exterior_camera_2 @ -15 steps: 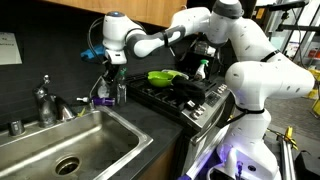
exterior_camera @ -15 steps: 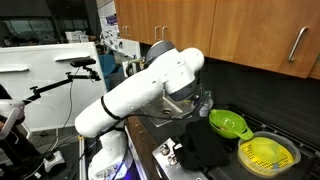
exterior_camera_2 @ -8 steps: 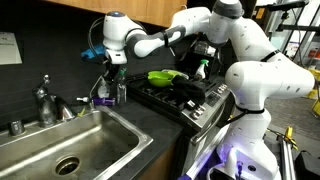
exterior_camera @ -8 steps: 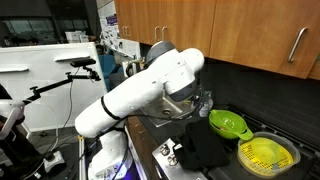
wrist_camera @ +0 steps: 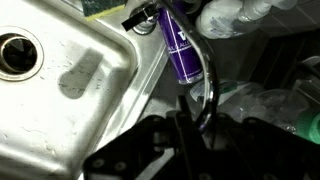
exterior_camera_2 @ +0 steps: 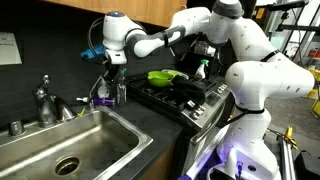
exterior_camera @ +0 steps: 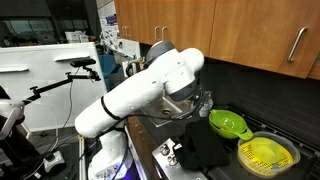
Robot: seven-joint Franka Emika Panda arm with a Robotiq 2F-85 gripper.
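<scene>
Now we see the gripper (exterior_camera_2: 109, 80) hanging just above the purple bottle (exterior_camera_2: 103, 98), its fingers slightly apart. The bottle lies on its side on the dark counter by the corner of the steel sink (exterior_camera_2: 100, 128), between the faucet (exterior_camera_2: 44, 100) and the stove (exterior_camera_2: 175, 95), where a green strainer (exterior_camera_2: 162, 76) rests.

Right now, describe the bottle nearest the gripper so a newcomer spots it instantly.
Find the steel sink. On the dark counter between its far corner and the stove, a few bottles are below the gripper. Yours is the clear bottle right under the fingers; its neighbour is purple with a white top.
</scene>
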